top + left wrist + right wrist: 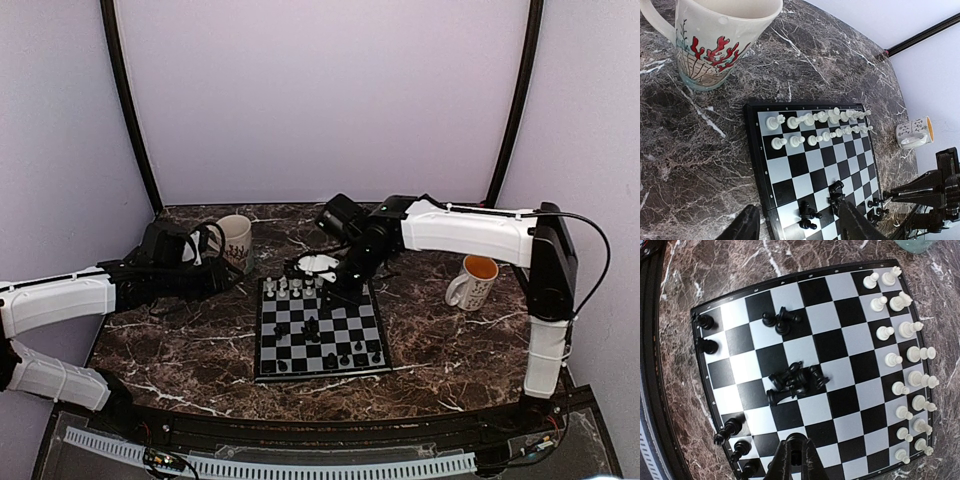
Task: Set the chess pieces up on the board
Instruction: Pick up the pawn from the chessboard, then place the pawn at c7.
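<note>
Top external view, looking down on a dark marble table [150, 350]: shows the board [262, 345] lying flat at centre between both arms, within reach of either. Shows the white chess pieces [290, 288] standing in two tidy rows along the far edge, seemingly already set. Finds the black chess pieces [795, 382] mostly heaped and tipped over mid-board, with only a few along the near edge, so probably the ones left to sort. Reaches in from the right with the right gripper [796, 452], pinched closed with a black chess piece between its tips, wrist angled down above the board's far right part. Holds the left gripper [800, 230] low by the board's left side, near a coral-patterned mug [720, 35], fingers spread wide and empty, forearm stretched level across the table. Leaves a second mug [472, 282] well apart on the right.
</note>
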Available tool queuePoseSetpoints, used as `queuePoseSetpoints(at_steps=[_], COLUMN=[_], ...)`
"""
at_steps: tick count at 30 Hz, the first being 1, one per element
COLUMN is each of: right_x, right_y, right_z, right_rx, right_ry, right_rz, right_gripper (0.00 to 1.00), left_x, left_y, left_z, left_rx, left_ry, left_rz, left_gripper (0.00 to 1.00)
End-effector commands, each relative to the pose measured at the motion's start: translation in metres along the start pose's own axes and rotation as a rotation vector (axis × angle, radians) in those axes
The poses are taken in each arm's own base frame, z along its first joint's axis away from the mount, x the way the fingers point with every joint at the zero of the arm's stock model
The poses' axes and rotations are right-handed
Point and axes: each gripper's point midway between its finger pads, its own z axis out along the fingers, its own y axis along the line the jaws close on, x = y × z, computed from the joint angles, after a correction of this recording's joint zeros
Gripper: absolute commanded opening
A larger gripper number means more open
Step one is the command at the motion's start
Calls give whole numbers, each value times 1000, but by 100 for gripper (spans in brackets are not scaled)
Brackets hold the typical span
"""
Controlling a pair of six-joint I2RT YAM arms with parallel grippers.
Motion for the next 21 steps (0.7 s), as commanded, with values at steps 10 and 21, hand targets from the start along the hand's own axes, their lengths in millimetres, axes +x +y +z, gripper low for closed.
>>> queuePoseSetpoints(at_steps=[10, 21], right_x=[42, 64], right_y=[28, 36], right_z=[29, 45], right_rx=[-143, -156], right_ry=[68, 146], right_rz=[-31, -59], right_gripper=[4, 4], left_x=[-5, -4], left_y=[-3, -2], left_z=[-1, 2], left_rx=[-9, -12], left_ry=[6, 12], left_rz=[14, 12], left_gripper=[55, 55])
